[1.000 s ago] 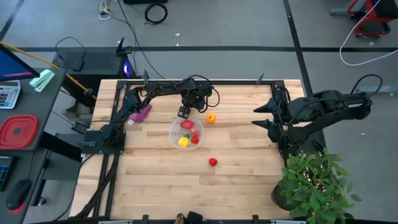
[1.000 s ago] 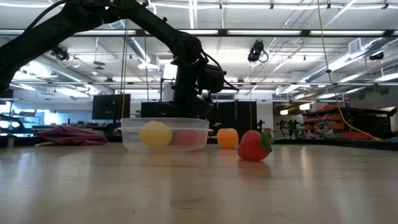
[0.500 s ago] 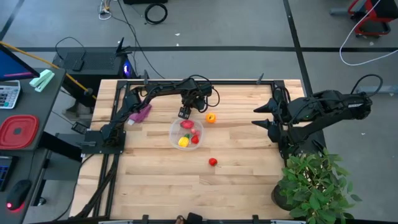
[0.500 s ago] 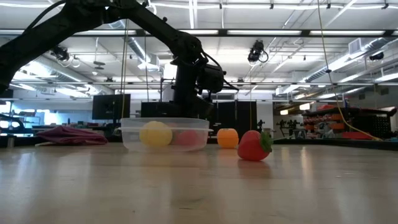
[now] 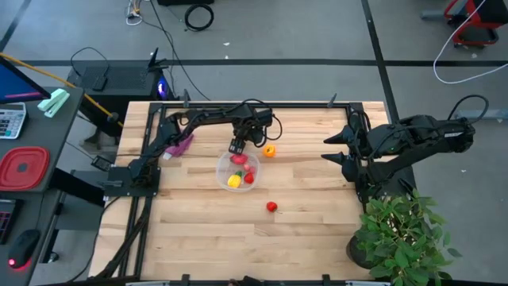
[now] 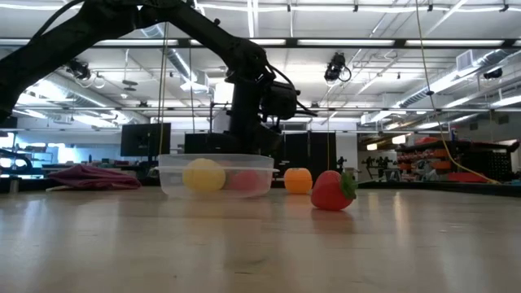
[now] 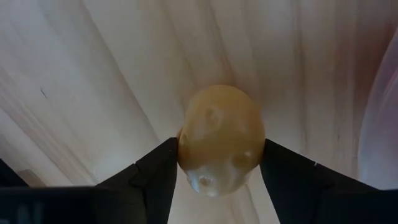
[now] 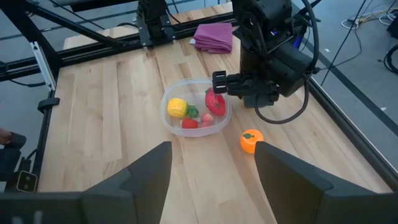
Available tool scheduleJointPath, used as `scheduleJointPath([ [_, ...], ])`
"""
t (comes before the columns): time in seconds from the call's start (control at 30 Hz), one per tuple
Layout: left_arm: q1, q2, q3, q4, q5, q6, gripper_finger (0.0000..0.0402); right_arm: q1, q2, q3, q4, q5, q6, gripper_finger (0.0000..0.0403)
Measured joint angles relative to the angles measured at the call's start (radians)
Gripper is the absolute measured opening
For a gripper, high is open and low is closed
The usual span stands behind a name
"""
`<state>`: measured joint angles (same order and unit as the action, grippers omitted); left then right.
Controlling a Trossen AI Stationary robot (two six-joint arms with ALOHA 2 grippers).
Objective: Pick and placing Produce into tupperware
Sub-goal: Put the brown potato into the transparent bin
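Note:
The clear round tupperware [image 5: 239, 170] stands mid-table and holds a yellow piece [image 5: 234, 182] and red pieces [image 5: 248, 178]. It also shows in the right wrist view [image 8: 196, 106] and in the low view [image 6: 216, 175]. My left gripper [image 5: 236, 148] is at the tupperware's far rim, shut on a tan, potato-like toy [image 7: 221, 137]. An orange toy [image 5: 270, 150] and a red strawberry-like toy [image 5: 271, 206] lie on the table. My right gripper [image 5: 333, 148] waits open and empty at the table's right side. My left gripper pinches the tan toy by its two opposite sides [image 7: 186, 146] between its two fingers [image 7: 155, 174]. The fingers point down at the wooden table. I cannot tell whether the toy rests on the table or hangs clear of it.
A purple cloth [image 5: 181, 144] lies at the table's far left. A potted plant [image 5: 401, 234] stands off the near right corner. The table's near half [image 5: 238, 238] is bare wood but for the red strawberry-like toy. A red lidded container [image 5: 22, 168] sits on a side desk at the left.
My left gripper has shifted slightly toward the table's near edge, closer to the tupperware's far rim.

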<state>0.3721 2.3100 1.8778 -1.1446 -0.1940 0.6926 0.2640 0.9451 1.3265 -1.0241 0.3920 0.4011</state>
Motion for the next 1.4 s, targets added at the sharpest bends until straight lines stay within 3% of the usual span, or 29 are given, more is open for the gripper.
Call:
scheduleJointPath([
  [0.2,-0.004,0.0,0.0,0.001,-0.009,0.0,0.0203,0.0,0.0,0.0,0.0,0.0,0.0,0.024],
  [0.4,-0.004,-0.007,0.028,0.008,-0.018,0.0,0.021,0.0,0.0,0.0,0.0,0.0,0.0,0.024],
  [0.77,-0.023,-0.014,0.27,-0.169,-0.022,-0.066,0.0204,0.0,0.0,0.0,0.0,0.0,-0.002,0.024],
  [1.07,-0.125,-0.015,0.324,-0.39,-0.022,-0.185,0.0203,0.0,0.0,0.0,0.0,0.0,-0.002,0.024],
  [1.4,-0.269,-0.015,0.323,-0.395,0.009,-0.237,0.0212,0.0,0.0,0.0,0.0,0.0,-0.001,0.024],
])
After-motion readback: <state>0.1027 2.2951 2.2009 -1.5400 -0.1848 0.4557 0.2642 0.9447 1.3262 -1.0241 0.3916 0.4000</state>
